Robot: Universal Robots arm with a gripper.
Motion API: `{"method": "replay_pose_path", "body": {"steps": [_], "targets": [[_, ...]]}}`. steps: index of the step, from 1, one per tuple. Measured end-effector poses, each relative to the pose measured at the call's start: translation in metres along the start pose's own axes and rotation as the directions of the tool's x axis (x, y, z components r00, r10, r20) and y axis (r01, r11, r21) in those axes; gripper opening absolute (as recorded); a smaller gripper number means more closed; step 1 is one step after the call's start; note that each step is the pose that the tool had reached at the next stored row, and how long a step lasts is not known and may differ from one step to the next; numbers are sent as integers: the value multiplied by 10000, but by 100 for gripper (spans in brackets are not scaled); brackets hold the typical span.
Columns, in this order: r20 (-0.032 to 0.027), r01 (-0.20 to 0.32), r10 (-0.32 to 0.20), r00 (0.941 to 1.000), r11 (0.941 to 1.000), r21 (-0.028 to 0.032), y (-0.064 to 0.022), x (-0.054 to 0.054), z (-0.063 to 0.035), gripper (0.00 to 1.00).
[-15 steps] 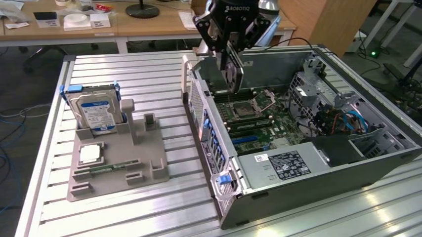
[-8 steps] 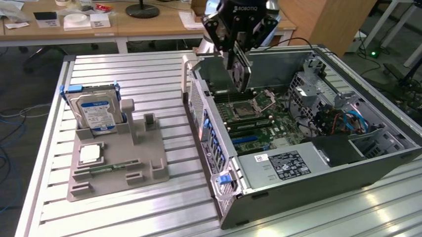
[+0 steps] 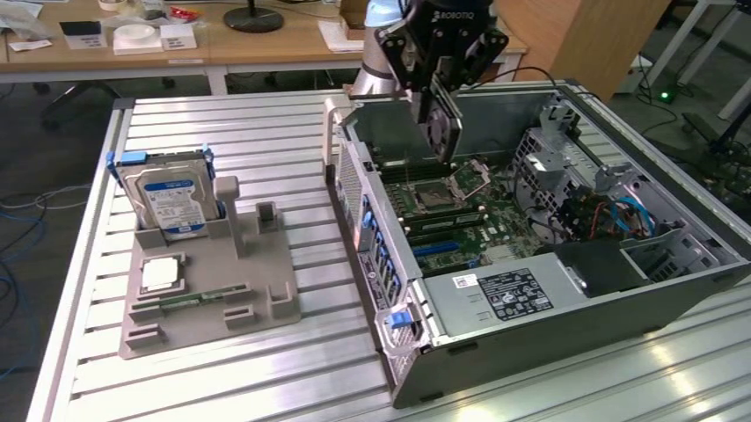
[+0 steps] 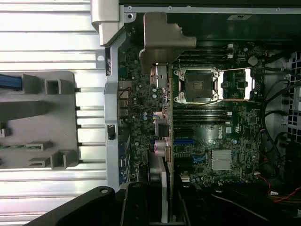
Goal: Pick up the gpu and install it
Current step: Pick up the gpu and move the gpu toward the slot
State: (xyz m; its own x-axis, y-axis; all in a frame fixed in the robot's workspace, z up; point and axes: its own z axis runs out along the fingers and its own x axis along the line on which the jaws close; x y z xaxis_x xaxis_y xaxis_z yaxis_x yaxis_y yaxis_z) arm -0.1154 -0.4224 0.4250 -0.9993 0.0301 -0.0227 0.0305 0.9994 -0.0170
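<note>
My gripper (image 3: 441, 95) hangs over the open computer case (image 3: 388, 264), shut on the gpu (image 3: 444, 132). The card hangs on edge, dark, high above the motherboard (image 3: 470, 215) near the CPU socket (image 3: 455, 183). In the wrist view the gpu (image 4: 162, 122) runs edge-on from between my fingers (image 4: 136, 205) out to its silver bracket (image 4: 163, 37), which sits by the case's rear wall. Under it lie the motherboard (image 4: 211, 136) and the CPU socket (image 4: 197, 84). The card does not touch the board.
On the slatted table (image 3: 235, 123), at the exterior view's left, a grey fixture (image 3: 252, 290) holds a silver hard drive with a blue label (image 3: 171, 198), a CPU chip (image 3: 161, 274) and a green memory stick (image 3: 188, 301). Inside the case sit a power supply (image 3: 505, 294) and cables (image 3: 610, 215).
</note>
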Motion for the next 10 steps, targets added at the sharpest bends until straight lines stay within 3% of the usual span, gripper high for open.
{"method": "replay_pose_path", "body": {"steps": [10], "targets": [[-10, -2, 2, 10000, 10000, 0, 7, -221, 5, 28]]}}
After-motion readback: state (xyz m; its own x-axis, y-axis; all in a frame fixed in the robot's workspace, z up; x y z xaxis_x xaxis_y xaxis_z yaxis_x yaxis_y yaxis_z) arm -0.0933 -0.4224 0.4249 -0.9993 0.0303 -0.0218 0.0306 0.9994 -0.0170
